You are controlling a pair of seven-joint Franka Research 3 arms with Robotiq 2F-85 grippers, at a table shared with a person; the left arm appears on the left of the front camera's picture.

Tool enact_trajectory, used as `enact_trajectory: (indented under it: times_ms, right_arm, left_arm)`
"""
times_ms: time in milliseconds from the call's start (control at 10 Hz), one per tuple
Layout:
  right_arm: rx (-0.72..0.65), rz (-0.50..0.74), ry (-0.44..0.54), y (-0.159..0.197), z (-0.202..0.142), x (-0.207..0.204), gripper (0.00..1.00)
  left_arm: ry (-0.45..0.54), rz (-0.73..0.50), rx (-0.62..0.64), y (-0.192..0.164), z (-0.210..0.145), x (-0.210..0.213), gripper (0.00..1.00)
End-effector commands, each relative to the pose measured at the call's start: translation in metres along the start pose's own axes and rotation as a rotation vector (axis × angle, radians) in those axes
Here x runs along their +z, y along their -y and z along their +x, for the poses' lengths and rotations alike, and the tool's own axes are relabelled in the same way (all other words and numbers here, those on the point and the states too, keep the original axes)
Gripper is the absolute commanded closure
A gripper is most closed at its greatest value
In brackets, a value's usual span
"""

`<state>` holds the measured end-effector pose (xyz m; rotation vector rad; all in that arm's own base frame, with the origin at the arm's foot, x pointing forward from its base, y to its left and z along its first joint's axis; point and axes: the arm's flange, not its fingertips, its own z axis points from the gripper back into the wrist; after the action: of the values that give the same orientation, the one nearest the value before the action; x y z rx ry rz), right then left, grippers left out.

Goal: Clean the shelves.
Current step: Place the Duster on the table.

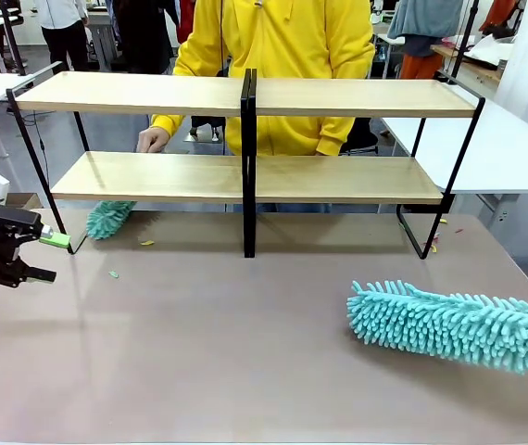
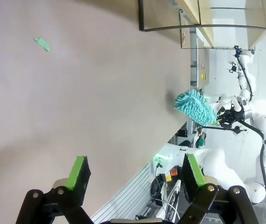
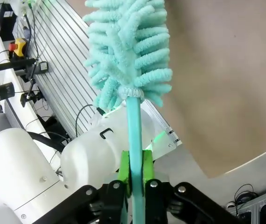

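The shelves (image 1: 245, 176) stand across the far half of the table, four light-wood boards on a black frame; a corner of the frame (image 2: 207, 28) also appears in the left wrist view. My right gripper (image 3: 135, 175) is shut on the teal handle of a fluffy teal duster (image 3: 128, 51). The duster head (image 1: 454, 324) lies low over the table at the front right, also seen far off as a duster (image 2: 196, 107). At the table's left edge my left gripper (image 1: 49, 257) (image 2: 135, 175) is open and holds nothing. A person's hand (image 1: 153, 139) rests at the lower board's back edge.
A second teal duster (image 1: 108, 218) lies on the table under the lower shelf's left end. Small scraps (image 1: 146, 243) (image 1: 113, 273) (image 2: 42, 44) dot the brown table (image 1: 245, 352). A person in a yellow hoodie (image 1: 282, 37) stands behind the rack. White tables flank both sides.
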<state>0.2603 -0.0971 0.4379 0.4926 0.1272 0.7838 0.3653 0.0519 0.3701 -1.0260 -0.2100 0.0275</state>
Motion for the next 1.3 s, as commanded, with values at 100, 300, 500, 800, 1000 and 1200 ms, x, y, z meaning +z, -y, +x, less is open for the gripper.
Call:
enact_trajectory:
  times_ms: [100,300,500,800,1000,1200]
  right_arm:
    - [0.007,0.01,0.011,-0.004,0.011,-0.003,0.41]
    - [-0.038,-0.018,0.088,0.004,0.012,0.008,0.0]
    - [-0.142,-0.075,0.391,0.021,0.006,0.044,0.0]
    - [-0.164,0.017,0.595,0.013,-0.026,0.081,0.0]
    - [-0.174,0.111,0.597,-0.015,-0.06,0.105,0.0]
    - [-0.232,0.349,0.628,-0.051,-0.116,0.148,0.0]
  left_arm:
    - [-0.012,-0.013,-0.02,-0.001,-0.003,-0.005,0.0]
    - [-0.012,-0.013,-0.02,-0.001,-0.003,-0.005,0.0]
    - [-0.012,-0.013,-0.02,-0.001,-0.003,-0.005,0.0]
    - [-0.012,-0.013,-0.02,-0.001,-0.003,-0.005,0.0]
    - [-0.012,-0.013,-0.02,-0.001,-0.003,-0.005,0.0]
    - [-0.012,-0.013,-0.02,-0.001,-0.003,-0.005,0.0]
